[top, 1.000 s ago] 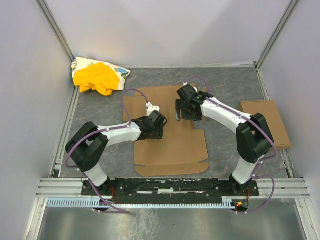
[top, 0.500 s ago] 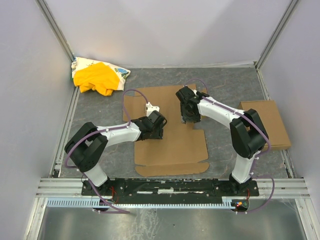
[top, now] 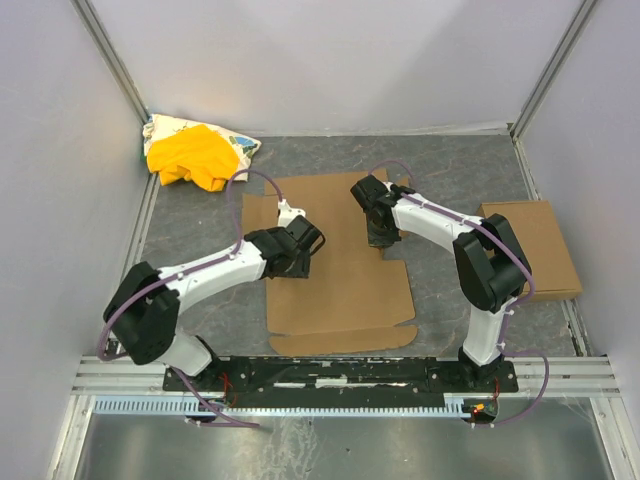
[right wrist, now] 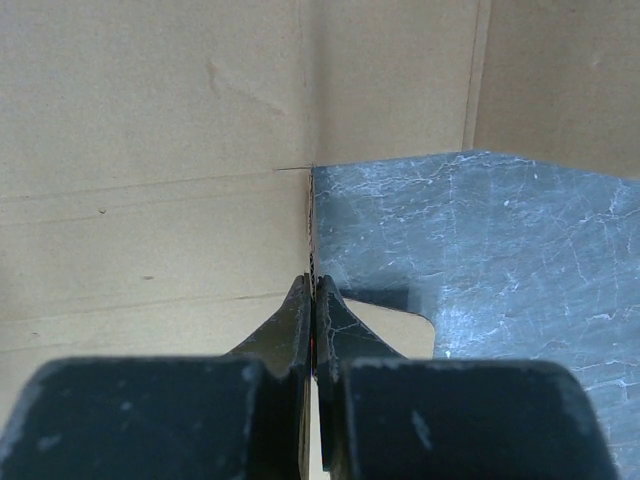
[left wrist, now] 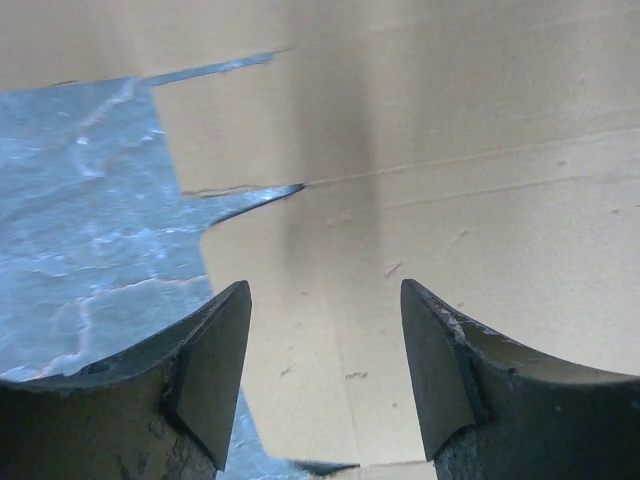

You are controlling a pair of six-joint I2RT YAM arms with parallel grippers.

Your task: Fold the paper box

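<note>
The paper box [top: 340, 275] lies as a flat brown cardboard blank in the middle of the grey table [top: 450, 165]. My left gripper [top: 303, 240] hovers low over its left part, jaws open and empty. In the left wrist view the left gripper [left wrist: 325, 290] points down at the paper box [left wrist: 450, 200] near a cut slit [left wrist: 255, 192]. My right gripper [top: 381, 236] is at the blank's right edge. Seen from the right wrist, the right gripper [right wrist: 313, 282] is shut on the thin edge of a flap [right wrist: 150, 150] that stands between the fingers.
A yellow cloth bundle [top: 195, 155] lies at the back left corner. A smaller cardboard rectangle [top: 530, 245] rests by the right wall. White walls close in three sides, and a metal rail [top: 340, 372] runs along the near edge.
My right gripper has closed on the flap edge and shifted a little down. The left arm has swung left, carrying its open gripper slightly back over the blank.
</note>
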